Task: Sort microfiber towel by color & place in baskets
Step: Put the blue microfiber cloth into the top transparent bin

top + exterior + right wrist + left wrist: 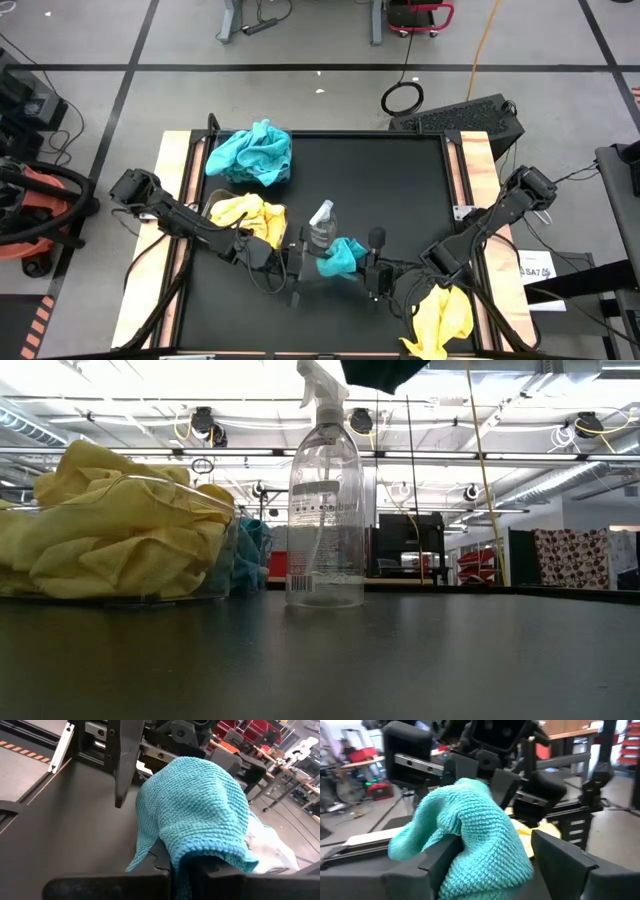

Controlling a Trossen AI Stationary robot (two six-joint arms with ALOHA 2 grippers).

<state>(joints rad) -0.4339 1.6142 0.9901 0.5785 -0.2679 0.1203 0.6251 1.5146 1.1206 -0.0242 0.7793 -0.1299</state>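
A teal-blue microfiber towel (340, 257) hangs bunched in the air between my two grippers, just in front of the clear spray bottle (322, 225). My right gripper (363, 263) reaches in from the right and is shut on it. My left gripper (305, 265) faces it from the left, open, with its fingers on either side of the towel's bulge (480, 835). A basket of yellow towels (245, 215) stands at the left. A basket of teal towels (255, 152) stands at the far left. One yellow towel (440, 320) lies by the near right corner. My left gripper is not pinching the towel. The bulging cloth lies against the inner side of one finger (437, 862); the other finger (560, 857) stands a little apart from it. My right gripper pinches the towel between its shut fingers, coming almost level from the table's right. The cloth (200, 845) drapes over the fingertips and hides the place of contact. The towel is lifted clear of the table and hangs slack in a bunch.
The spray bottle (325, 500) stands upright on the black mat, close behind the held towel. The yellow towels' basket (110, 535) is to its left in the low view. Bare mat (400, 190) lies at the far right.
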